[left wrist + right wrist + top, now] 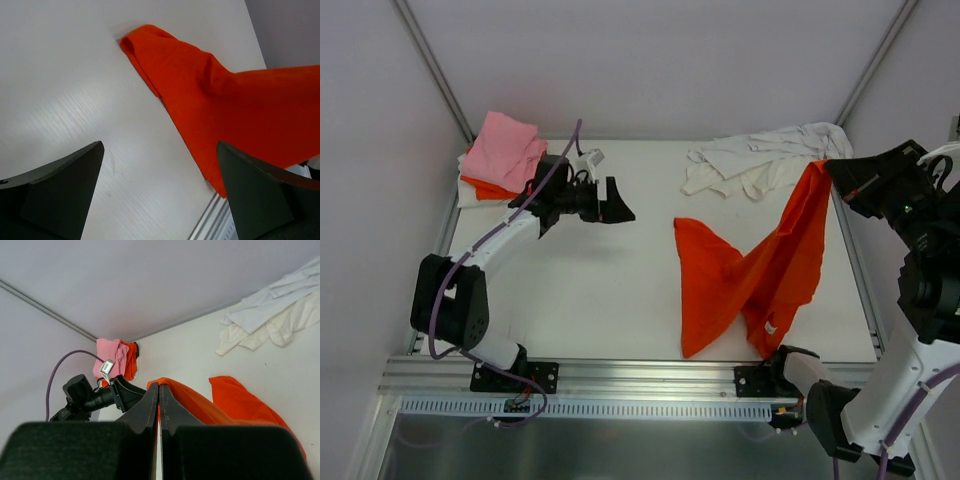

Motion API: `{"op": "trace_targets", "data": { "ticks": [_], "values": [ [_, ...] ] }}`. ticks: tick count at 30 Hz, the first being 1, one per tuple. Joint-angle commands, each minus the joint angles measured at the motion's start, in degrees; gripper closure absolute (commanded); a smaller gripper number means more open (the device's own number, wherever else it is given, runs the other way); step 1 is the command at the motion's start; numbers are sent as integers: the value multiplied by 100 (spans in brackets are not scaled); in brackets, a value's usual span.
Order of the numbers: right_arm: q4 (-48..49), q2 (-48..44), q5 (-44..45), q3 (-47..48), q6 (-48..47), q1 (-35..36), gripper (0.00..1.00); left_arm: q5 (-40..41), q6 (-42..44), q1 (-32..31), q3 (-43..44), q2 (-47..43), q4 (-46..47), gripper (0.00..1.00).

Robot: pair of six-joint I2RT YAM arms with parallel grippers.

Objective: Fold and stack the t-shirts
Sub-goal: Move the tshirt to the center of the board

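Note:
My right gripper (pixel 828 170) is shut on a corner of a bright orange t-shirt (pixel 760 270) and holds it up above the table's right side. The shirt hangs from the jaws and trails onto the table at the middle right; a small white label (pixel 771 327) shows near its lower edge. It also shows in the right wrist view (pixel 235 400) and the left wrist view (pixel 235 105). My left gripper (pixel 618 205) is open and empty, above the table at the left, pointing toward the orange shirt. A crumpled white t-shirt (pixel 760 160) lies at the back right.
A stack at the back left corner has a pink shirt (pixel 505 148) on top of an orange one (pixel 485 187) and a white one beneath. The table's metal front rail (pixel 620 375) runs along the near edge. Walls enclose the back and sides.

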State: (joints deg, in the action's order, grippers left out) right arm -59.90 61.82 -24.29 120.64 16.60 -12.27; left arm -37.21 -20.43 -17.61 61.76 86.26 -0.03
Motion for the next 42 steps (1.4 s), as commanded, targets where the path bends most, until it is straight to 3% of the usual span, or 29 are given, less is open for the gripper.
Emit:
{"op": "trace_targets", "data": {
  "ticks": [1,9,13,16,17,22,32,37,42],
  "values": [
    [162,-144,-172,-486,115,-21,100,-848,-49,-426,214,32,-479,1],
    [881,-566,-286,-1850,150,-21,100,-999,-75,-982,-410,-803,-770,1],
    [1164,-522,-313,-2342,116,-21,100,-1095,-277,-1034,-261,-830,-954,1],
    [1445,-470,-304,-2738,89,-21,100,-1192,-85,-1367,150,-550,-1699,1],
    [1629,-469,-295,-2834,132,-21,100,-1183,55,-1455,266,-453,-2354,1],
    [1920,-434,-216,-3169,168,-3,100,-894,1066,-1903,644,83,-3950,1],
    [2718,-66,-76,-3661,238,41,100,-313,1128,-2089,416,40,-3785,1],
    [3229,996,-171,-3180,221,102,100,-234,1102,-2089,609,84,-3750,1],
    [3318,2341,-339,-1356,98,243,100,-208,865,-2098,627,76,-3434,1]
  ]
}}
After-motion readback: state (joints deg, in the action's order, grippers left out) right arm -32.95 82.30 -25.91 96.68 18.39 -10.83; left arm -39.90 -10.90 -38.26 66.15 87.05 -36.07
